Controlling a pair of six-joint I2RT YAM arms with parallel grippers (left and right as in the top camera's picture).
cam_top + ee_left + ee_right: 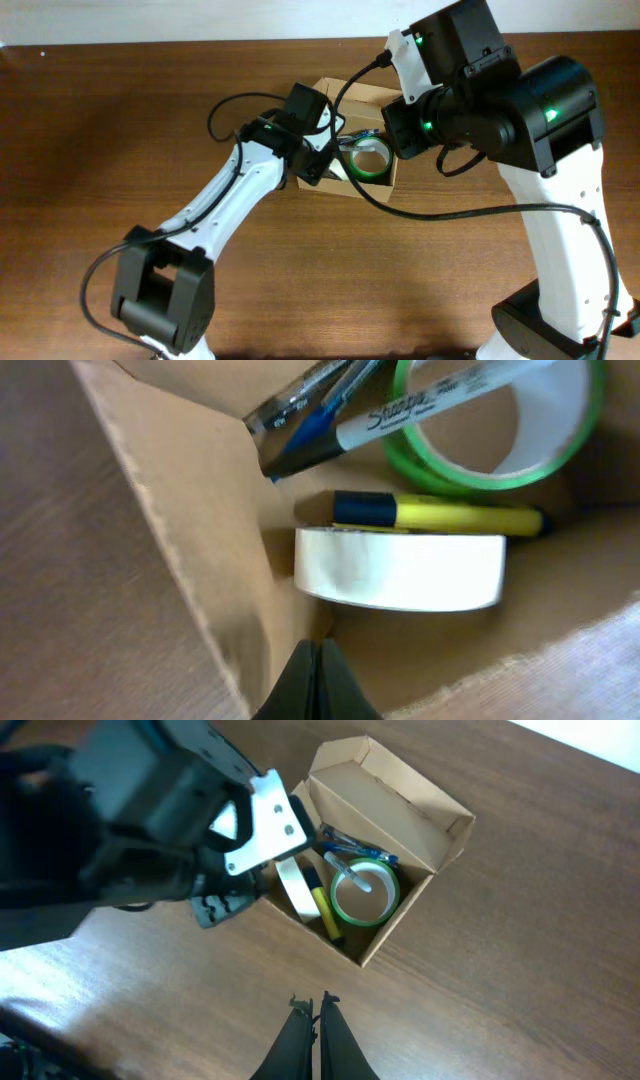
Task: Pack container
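The container (350, 92) is an open tan cardboard box with its flap lid up, also seen in the right wrist view (440, 860). Inside lie a white tape roll (400, 570), a green tape roll (500, 435), a yellow marker (450, 517), a Sharpie pen (430, 402) and blue pens (310, 415). My left gripper (318, 660) is shut and empty, its tips at the box's inner corner next to the white roll; it sits at the box's left side in the overhead view (322, 165). My right gripper (315, 1005) is shut and empty, well above the table at the box's right side.
The brown wooden table (120, 120) surrounds the box. The right arm's bulky wrist (470, 110) hangs over the box's right side. The left arm (230, 195) reaches diagonally from the front left. A white wall runs along the table's far edge.
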